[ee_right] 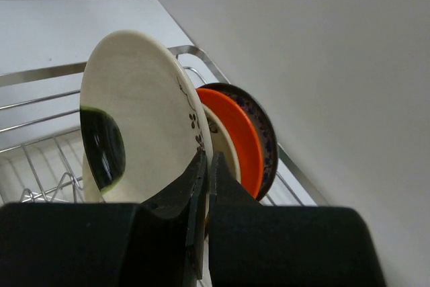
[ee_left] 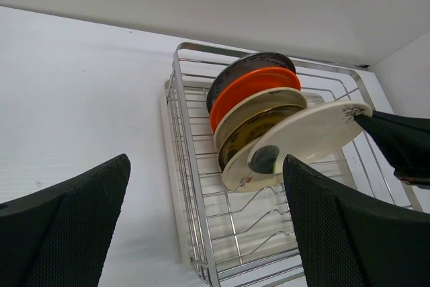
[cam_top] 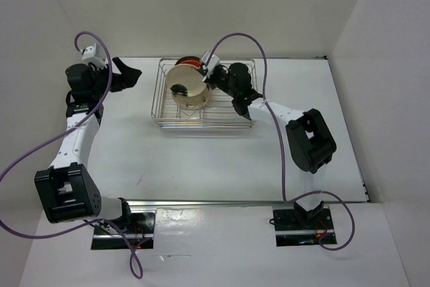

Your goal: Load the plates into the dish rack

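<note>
At the far middle of the table [cam_top: 134,152], a cream plate [ee_right: 141,99] is held by its rim in the clenched right gripper [ee_right: 207,166], tilted above the dish rack [cam_top: 201,126]. It is poised just in front of the row already stood on edge there: a dark plate [ee_right: 265,126] at the back, an orange plate [ee_right: 238,136] next, and paler ones nearer. Whether the held plate is touching its nearest neighbour cannot be told. The step in hand is judged to be seating this plate. It is best turned upright first, its lower edge guided into the free divider slot in front of the row, kept off the neighbours, and let go only once it is caught between the wires. Because only the rim is pinched, a slow descent is advised so that swinging is avoided. The left gripper [cam_top: 127,72] is seen spread wide and empty, well apart to the left of the rack and pointed towards it.
</note>
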